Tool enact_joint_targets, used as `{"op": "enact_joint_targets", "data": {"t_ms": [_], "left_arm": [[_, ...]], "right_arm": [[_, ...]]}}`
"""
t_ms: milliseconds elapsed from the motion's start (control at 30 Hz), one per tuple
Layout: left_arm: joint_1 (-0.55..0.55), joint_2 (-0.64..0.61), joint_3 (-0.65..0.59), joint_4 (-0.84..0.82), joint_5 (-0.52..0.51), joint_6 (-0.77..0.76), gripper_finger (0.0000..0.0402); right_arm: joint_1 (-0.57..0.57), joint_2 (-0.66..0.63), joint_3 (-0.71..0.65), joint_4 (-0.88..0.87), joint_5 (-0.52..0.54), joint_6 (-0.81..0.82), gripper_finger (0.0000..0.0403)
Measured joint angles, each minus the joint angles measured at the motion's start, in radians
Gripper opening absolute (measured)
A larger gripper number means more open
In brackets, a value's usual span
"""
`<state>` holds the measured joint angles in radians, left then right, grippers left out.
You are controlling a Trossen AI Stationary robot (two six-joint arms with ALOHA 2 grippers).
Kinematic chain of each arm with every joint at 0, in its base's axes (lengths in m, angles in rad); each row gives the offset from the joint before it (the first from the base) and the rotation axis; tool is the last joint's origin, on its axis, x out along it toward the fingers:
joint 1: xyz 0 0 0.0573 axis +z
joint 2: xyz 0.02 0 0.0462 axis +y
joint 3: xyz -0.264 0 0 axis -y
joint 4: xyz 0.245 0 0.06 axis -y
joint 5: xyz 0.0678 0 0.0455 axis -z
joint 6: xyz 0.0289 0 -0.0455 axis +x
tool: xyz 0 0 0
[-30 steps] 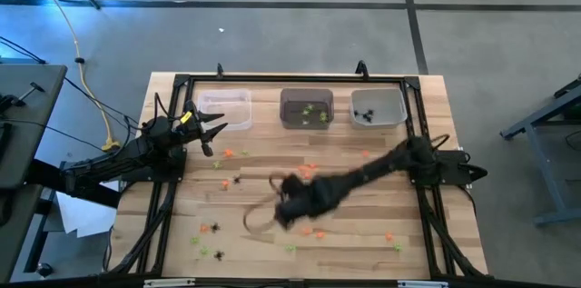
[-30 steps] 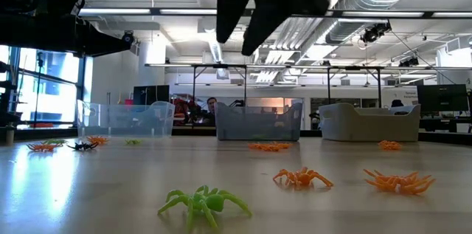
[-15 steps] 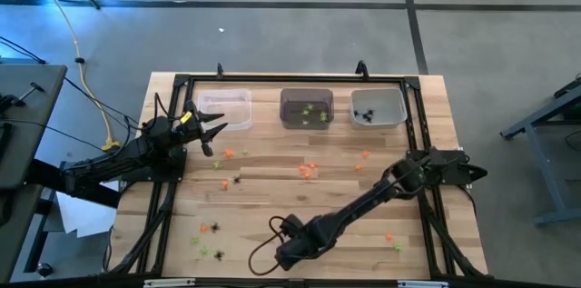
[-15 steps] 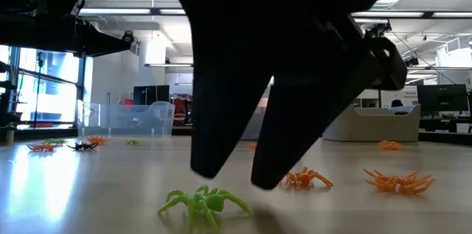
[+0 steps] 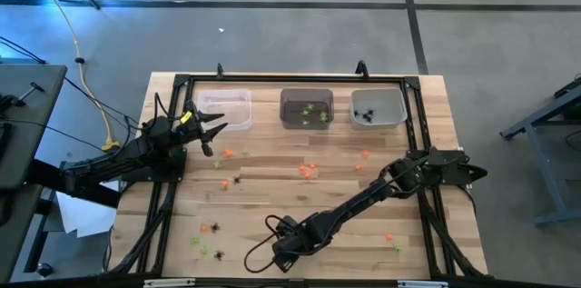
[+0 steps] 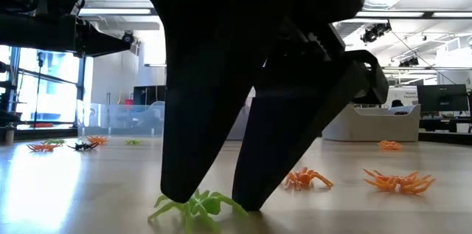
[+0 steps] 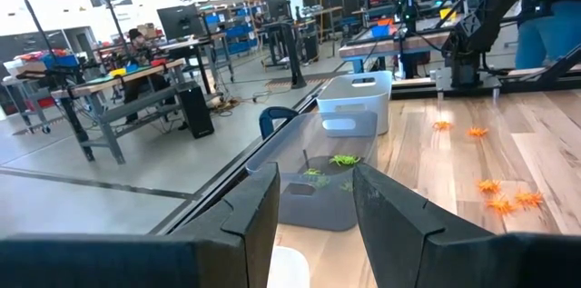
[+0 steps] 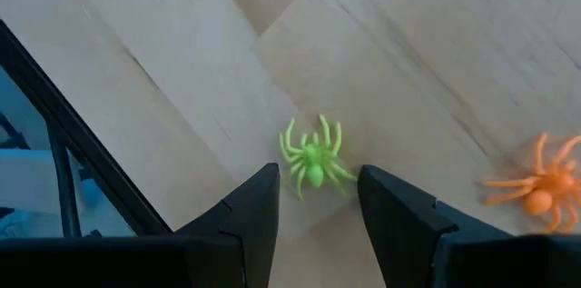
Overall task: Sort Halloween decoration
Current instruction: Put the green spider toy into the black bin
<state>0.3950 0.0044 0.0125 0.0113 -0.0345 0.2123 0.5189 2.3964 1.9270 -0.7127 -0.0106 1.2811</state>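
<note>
Two arms over the table (image 5: 272,165). High view: right gripper (image 5: 280,250) down near the front edge; left gripper (image 5: 216,128) beside the clear bin (image 5: 227,108), fingers apart.
Low view: right fingers apart, straddling the green spider (image 6: 195,204), tips at the tabletop.
Right wrist view: green spider between fingertips, unclamped; orange spider (image 8: 537,188) nearby.

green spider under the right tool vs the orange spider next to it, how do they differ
The green spider is lime; the orange spider is orange. The green spider lies between the open fingers of the right tool, low at the table; the orange spider lies off to one side, outside them. Both are small, many-legged plastic spiders lying flat on the wooden table.
</note>
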Motion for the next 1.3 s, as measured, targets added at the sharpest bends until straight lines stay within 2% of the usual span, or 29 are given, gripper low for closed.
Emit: {"op": "enact_joint_targets", "data": {"t_ms": [267, 600, 933, 1100, 1300], "left_arm": [[0.0, 0.0, 0.0, 0.0, 0.0, 0.0, 0.0131], [0.0, 0.0, 0.0, 0.0, 0.0, 0.0, 0.0131], [0.0, 0.0, 0.0, 0.0, 0.0, 0.0, 0.0131], [0.0, 0.0, 0.0, 0.0, 0.0, 0.0, 0.0131], [0.0, 0.0, 0.0, 0.0, 0.0, 0.0, 0.0131]], "right_arm": [[-0.019, 0.007, -0.001, -0.032, -0.018, -0.002, 0.0138], [-0.032, 0.007, -0.003, -0.054, -0.031, -0.008, 0.0017], [-0.033, 0.008, 0.014, -0.076, -0.025, -0.026, 0.0016], [-0.035, 0.019, 0.108, -0.258, 0.02, -0.051, 0.0016], [-0.035, 0.02, 0.31, -0.542, 0.097, -0.06, 0.0016]]}}
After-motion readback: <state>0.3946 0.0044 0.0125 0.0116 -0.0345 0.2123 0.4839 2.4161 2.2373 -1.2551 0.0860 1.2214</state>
